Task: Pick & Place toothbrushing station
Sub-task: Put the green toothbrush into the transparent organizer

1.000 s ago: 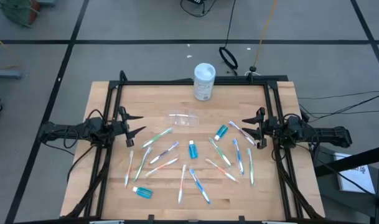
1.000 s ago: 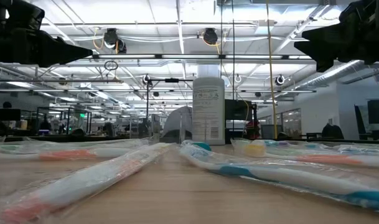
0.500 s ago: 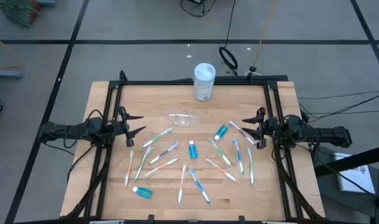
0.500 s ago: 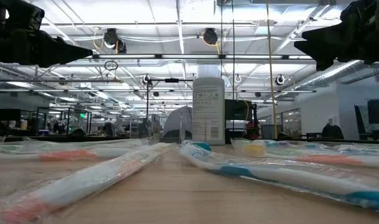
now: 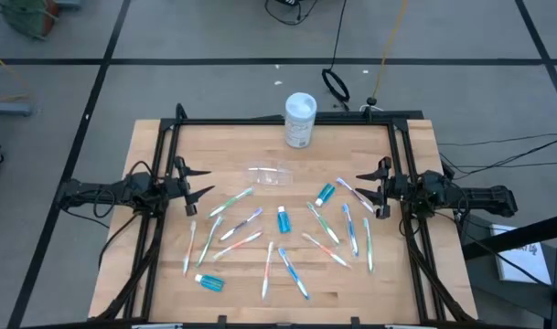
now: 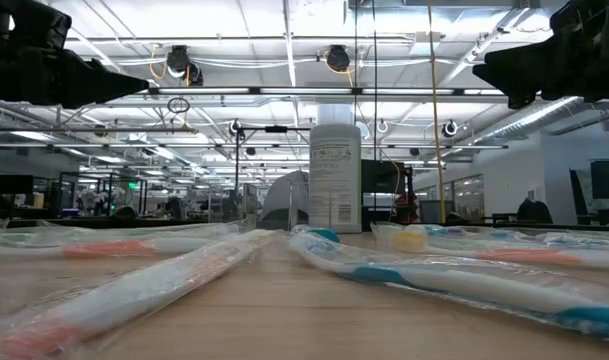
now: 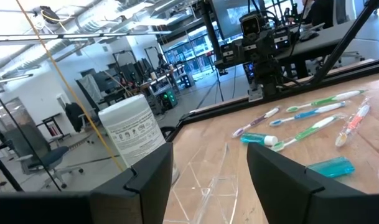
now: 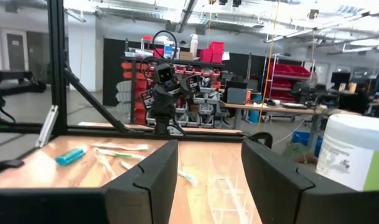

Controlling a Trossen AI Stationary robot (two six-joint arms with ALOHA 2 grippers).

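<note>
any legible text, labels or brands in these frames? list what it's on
None can be read.
White cylindrical container: a printed label with lines of small text, too blurred to read in the low view and in the left wrist view.
Toothpaste tubes: too small to show any print.
Toothbrushes: no lettering can be made out.
Clear cup: no marking visible.

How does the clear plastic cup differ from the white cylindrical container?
The clear plastic cup lies on its side near the table's middle; the white cylindrical container stands upright at the far edge. The cup is see-through and smaller; the container is opaque, labelled and lidded. Neither is held by a gripper.
</note>
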